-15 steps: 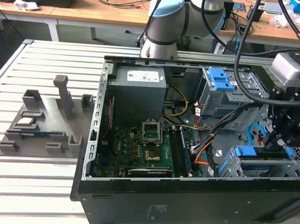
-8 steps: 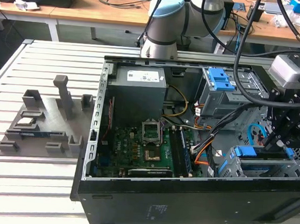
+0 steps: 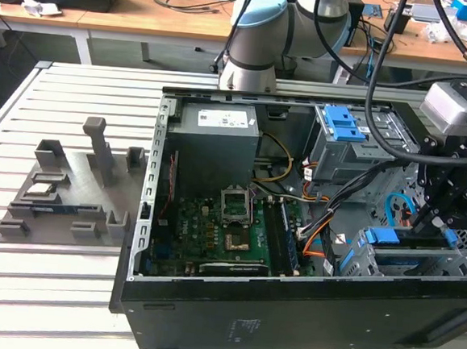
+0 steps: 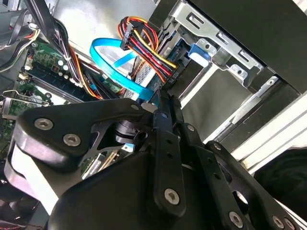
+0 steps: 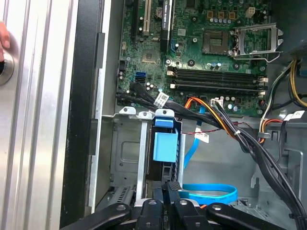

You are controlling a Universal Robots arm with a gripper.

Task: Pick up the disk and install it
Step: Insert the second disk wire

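The case [image 3: 286, 324] lies open on the slatted worktop [image 3: 46, 289]. The hand [image 3: 433, 227] reaches into it at the exterior view's right, toward the worktop's near edge. Its fingers [image 5: 172, 186] are drawn together, closed. The disk [image 5: 165, 143] stands on edge in the grey bay [image 5: 125, 158] right in front of the fingertips, with its blue rail facing up. A blue cable [image 4: 112, 67] loops just beside the hand.
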